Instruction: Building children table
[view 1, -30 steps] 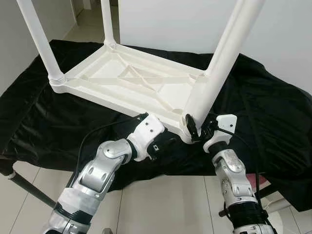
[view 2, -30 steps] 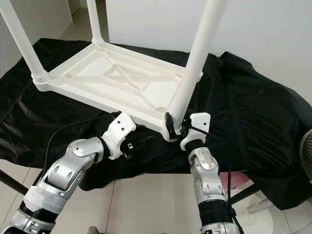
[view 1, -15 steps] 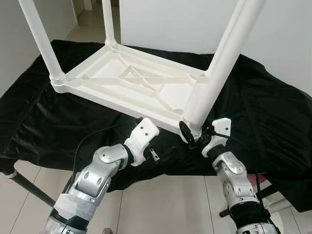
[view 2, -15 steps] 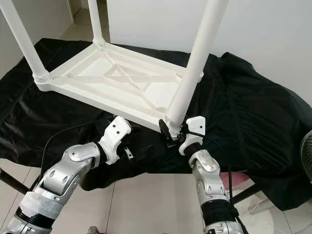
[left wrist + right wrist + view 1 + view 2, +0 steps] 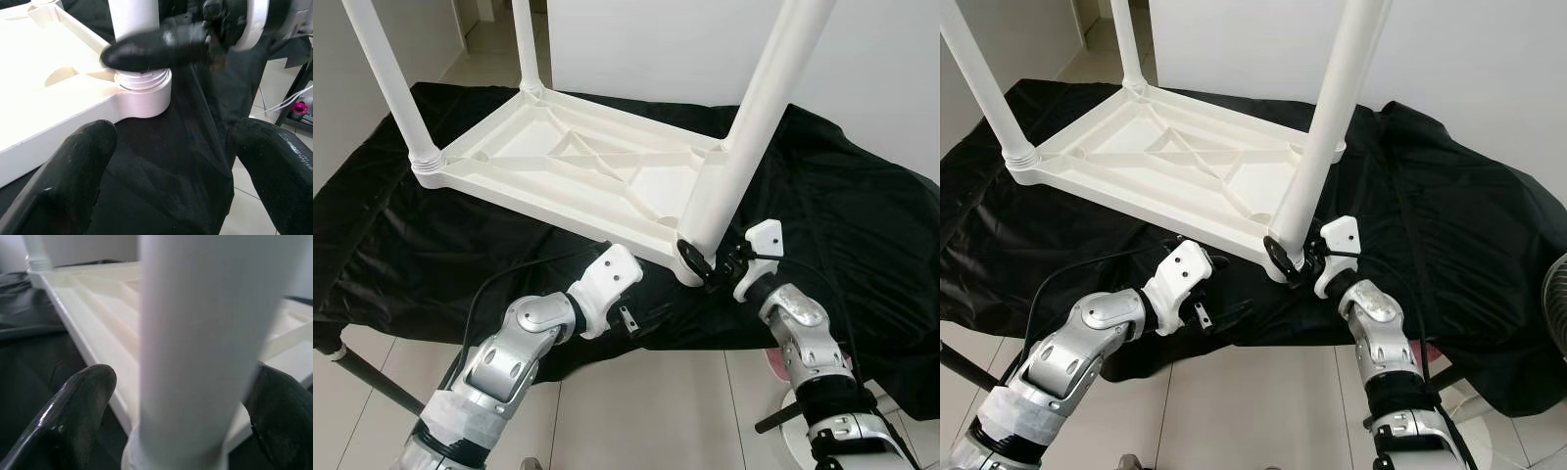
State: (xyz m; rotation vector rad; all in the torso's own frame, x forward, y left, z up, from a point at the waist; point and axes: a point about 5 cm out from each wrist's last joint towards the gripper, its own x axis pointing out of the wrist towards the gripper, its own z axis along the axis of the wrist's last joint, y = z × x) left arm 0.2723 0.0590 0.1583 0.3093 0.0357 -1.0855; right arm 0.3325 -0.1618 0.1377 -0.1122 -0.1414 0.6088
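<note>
A white plastic children's table [image 5: 558,166] lies upside down on a black cloth [image 5: 431,255], with its legs pointing up. My right gripper [image 5: 705,262] is open around the base of the near right leg [image 5: 744,147], just above the threaded collar [image 5: 144,81]. In the right wrist view the leg [image 5: 205,357] stands between the two fingers [image 5: 83,406]. My left gripper [image 5: 628,318] is open over the cloth, just below the table's near edge and left of that leg. Its fingers [image 5: 73,166] hold nothing.
Two more legs [image 5: 391,88] [image 5: 524,44] rise at the far left and back. The cloth-covered stand has a dark metal leg [image 5: 362,377] at the lower left. Tiled floor [image 5: 636,411] lies in front, a white wall behind. A fan's edge [image 5: 1557,304] shows at right.
My right gripper has turned around the leg's base and its wrist has swung to the right. My left gripper has drawn back and down from under the table's edge.
</note>
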